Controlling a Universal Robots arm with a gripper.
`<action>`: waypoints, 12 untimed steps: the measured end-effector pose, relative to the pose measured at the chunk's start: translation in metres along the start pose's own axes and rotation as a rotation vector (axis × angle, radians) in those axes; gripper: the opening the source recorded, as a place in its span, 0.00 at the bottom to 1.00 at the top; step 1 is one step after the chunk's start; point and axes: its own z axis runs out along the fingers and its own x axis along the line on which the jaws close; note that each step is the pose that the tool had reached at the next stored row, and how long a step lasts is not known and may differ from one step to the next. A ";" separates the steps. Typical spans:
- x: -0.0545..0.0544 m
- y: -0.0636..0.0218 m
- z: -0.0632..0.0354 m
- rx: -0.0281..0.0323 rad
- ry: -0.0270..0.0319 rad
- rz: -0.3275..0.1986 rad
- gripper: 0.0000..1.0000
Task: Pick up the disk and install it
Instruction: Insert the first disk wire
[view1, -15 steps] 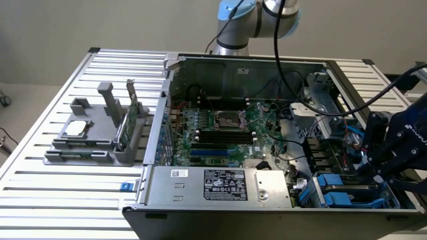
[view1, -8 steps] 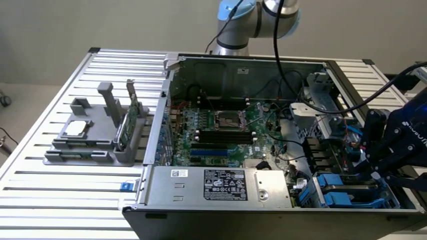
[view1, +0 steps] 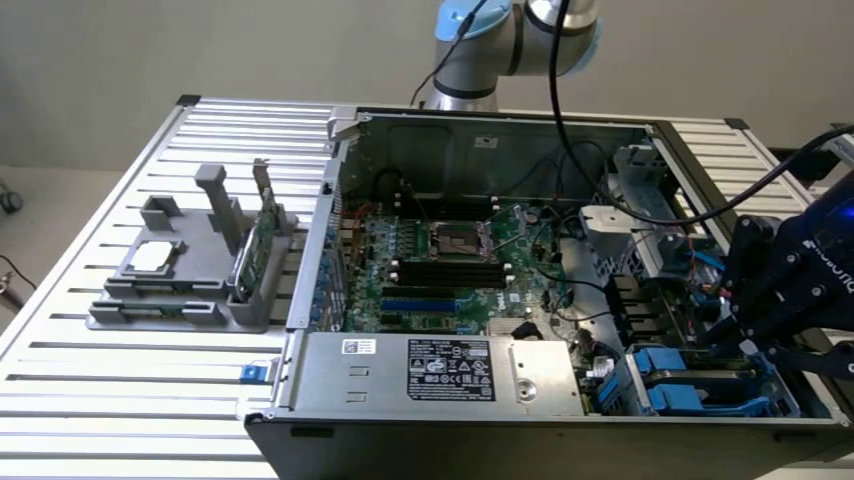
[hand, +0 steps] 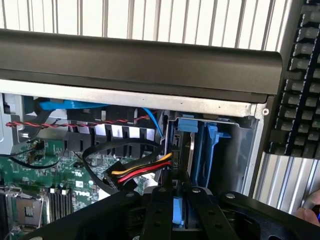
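My arm leans low into the computer case. My gripper is almost closed, pinching the disk, thin and grey with blue rails, on edge between my fingers.

Most of disk apparently behind pincer

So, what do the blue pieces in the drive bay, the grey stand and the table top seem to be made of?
Blue pieces: likely moulded plastic, slightly glossy; even saturated colour, rounded edges.
Grey stand: probably matte plastic; flat colour, blocky shapes, no shine.
Table top: seemingly bare aluminium; pale ribbed slats with a soft metallic sheen.
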 end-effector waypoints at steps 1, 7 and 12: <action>0.000 0.0000 0.0002 -0.0002 -0.0005 0.005 0.17; 0.003 0.0007 0.0020 -0.0007 -0.0099 0.031 0.17; 0.004 0.0014 0.0039 -0.0013 -0.0196 0.058 0.17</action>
